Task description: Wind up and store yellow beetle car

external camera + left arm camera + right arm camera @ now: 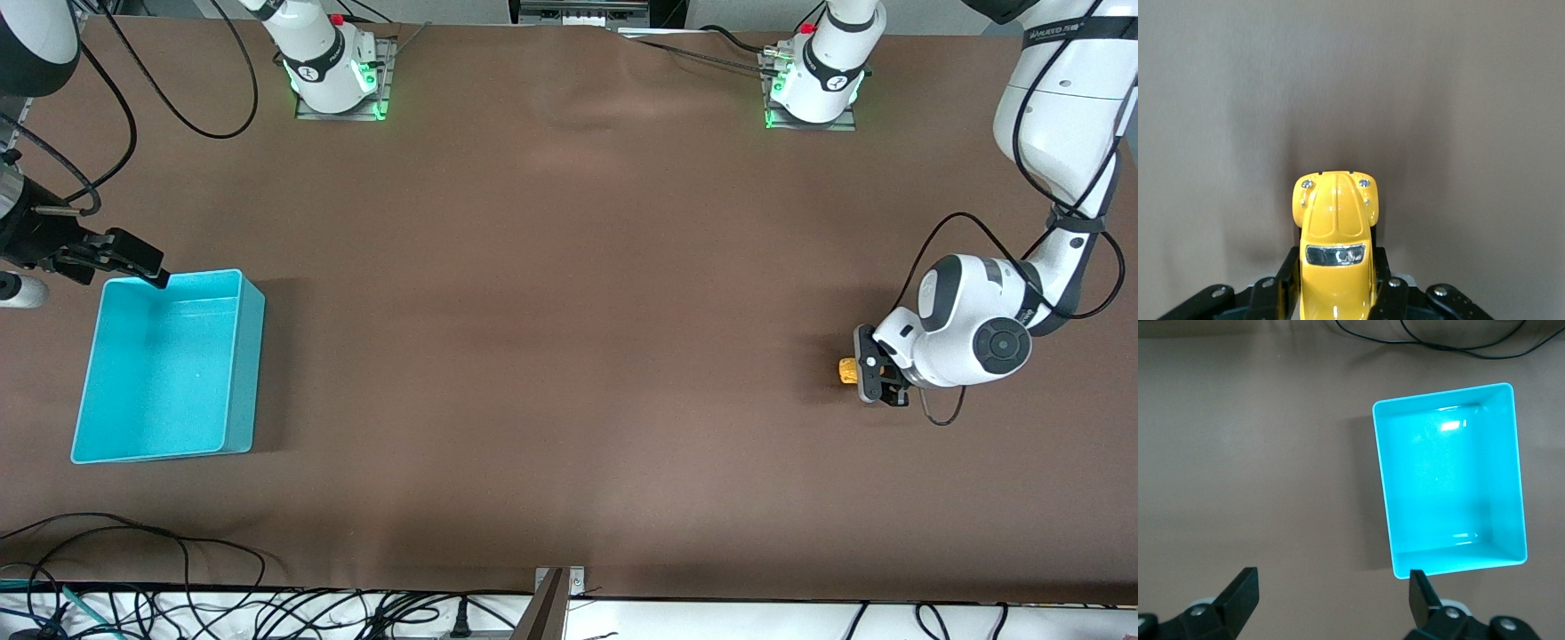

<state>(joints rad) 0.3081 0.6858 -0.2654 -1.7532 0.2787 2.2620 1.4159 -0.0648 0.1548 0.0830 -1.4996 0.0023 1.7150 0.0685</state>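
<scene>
On my brown table [551, 356], the turquoise bin [227, 440] sits empty; my right gripper [133, 260] waits wide open above its rim, my left gripper [876, 378], well apart from the bin, clamps the yellow beetle car [848, 371].

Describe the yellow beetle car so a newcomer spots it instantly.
Start at the left arm's end of the brown table, where the left gripper is shut on the yellow beetle car. It is the only yellow thing there: tiny, rounded, far from the turquoise bin.
</scene>
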